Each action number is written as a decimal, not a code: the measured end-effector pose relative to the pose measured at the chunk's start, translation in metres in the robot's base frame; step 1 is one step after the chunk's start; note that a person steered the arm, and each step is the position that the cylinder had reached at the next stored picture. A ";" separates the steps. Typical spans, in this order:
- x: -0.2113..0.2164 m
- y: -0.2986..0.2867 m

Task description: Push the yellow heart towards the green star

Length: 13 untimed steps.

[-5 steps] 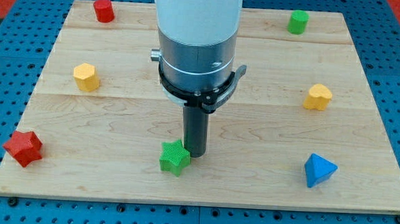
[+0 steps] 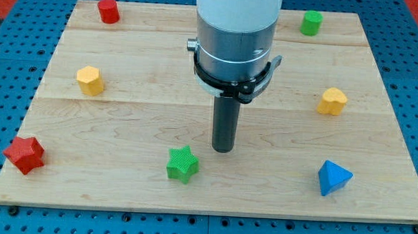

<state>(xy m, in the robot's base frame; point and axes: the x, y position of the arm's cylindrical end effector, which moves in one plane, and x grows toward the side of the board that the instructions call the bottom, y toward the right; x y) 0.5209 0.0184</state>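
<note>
surface: pale wooden board [image 2: 123, 120] | surround: blue perforated pegboard [image 2: 3, 85] | light: even

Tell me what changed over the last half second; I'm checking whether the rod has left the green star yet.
My tip has moved toward the view's right and slightly up, away from the green star; it now stands clear of it, to its upper right. The star looks unmoved. The yellow heart, yellow hexagon, blue block, both red blocks and the green cylinder stayed put.
</note>
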 end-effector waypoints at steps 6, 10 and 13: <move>-0.053 0.182; -0.094 0.202; -0.100 0.168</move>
<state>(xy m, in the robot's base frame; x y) 0.4213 0.1863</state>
